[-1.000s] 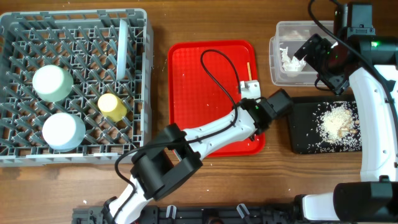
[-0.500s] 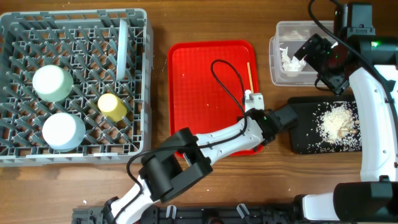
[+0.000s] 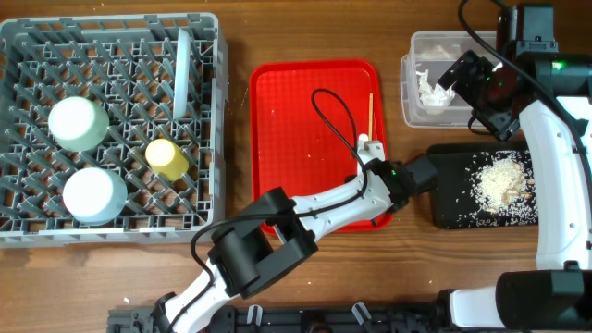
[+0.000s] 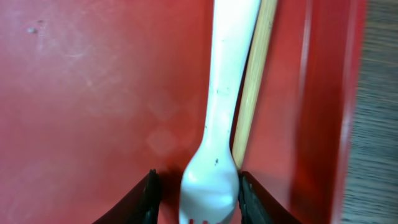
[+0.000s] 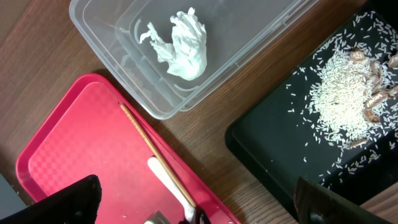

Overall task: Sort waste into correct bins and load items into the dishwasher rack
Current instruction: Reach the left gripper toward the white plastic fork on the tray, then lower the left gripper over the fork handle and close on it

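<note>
1. Fork (image 4: 217, 124) lies on the red tray (image 3: 296, 120) by its right rim, against a wooden stick (image 4: 252, 93).
2. Left gripper (image 4: 198, 199) is open, one finger on each side of the fork's head.
3. Right gripper (image 5: 196, 193) is spread wide and empty, by the tub (image 5: 249, 37) holding the tissue (image 5: 180, 43).
4. Rice (image 5: 339, 93) lies in the black tray (image 5: 267, 143).
5. Rack (image 3: 217, 139) holds two bowls (image 3: 79, 123) (image 3: 92, 194), the cup (image 3: 166, 157) and the plate (image 3: 182, 74) on edge.

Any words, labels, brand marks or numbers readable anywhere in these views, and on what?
None can be read. The red tray, clear tub, black tray, grey rack and white fork all show plain surfaces with no print, label or number in any view.
</note>
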Controlling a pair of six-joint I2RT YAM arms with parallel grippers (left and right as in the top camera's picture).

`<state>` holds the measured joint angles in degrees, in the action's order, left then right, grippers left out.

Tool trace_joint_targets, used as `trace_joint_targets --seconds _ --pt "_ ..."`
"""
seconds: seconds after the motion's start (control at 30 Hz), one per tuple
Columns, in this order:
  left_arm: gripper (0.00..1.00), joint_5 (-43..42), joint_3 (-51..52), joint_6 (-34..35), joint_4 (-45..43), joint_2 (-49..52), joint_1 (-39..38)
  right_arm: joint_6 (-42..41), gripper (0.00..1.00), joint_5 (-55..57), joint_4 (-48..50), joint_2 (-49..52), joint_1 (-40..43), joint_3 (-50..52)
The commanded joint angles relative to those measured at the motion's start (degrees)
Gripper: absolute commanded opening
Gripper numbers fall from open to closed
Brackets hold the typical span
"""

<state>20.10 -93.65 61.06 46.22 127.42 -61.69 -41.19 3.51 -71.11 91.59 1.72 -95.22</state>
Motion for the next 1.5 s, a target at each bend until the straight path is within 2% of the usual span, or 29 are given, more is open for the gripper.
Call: trace_joint_targets --seconds 0.0,0.2,0.3,0.5,0.8,1.1,1.17,1.27,1.47 --pt "0.39 0.0 -0.2 0.5 2.9 0.8 1.0 -0.9 1.00 1.2 0.0 -1.3 0.1 -1.2" --pt "0.40 2.1 -0.2 -1.2 5.1 -0.4 1.7 -0.8 1.00 1.2 0.0 -1.3 0.1 -1.2" --pt "0.44 2.3 -0.2 -5.5 5.3 -2.3 2.1 -0.8 1.00 1.2 0.0 -1.3 0.1 -1.2" --pt "0.47 2.3 -0.2 -14.9 5.5 -3.1 3.5 -0.9 1.00 1.2 0.0 -1.3 0.1 -1.2" --pt "0.50 0.8 -0.2 -23.7 -2.8 -3.4 7.2 -0.9 1.00 1.2 0.0 -1.3 0.1 -1.2" --pt "0.49 1.8 -0.2 -25.1 -6.2 -3.8 10.2 -0.9 1.00 1.2 0.0 -1.3 0.1 -1.2" --pt "0.48 0.5 -0.2 -25.2 -6.0 -3.8 11.7 -0.9 1.00 1.2 0.0 -1.3 0.1 -1.1" --pt "0.49 -5.7 -0.1 -29.4 -6.2 -3.6 13.5 -0.8 1.00 1.2 0.0 -1.3 0.1 -1.1" --pt "0.49 -10.7 -0.1 -29.4 -6.2 -2.8 13.6 -0.8 1.00 1.2 0.0 -1.3 0.1 -1.1"
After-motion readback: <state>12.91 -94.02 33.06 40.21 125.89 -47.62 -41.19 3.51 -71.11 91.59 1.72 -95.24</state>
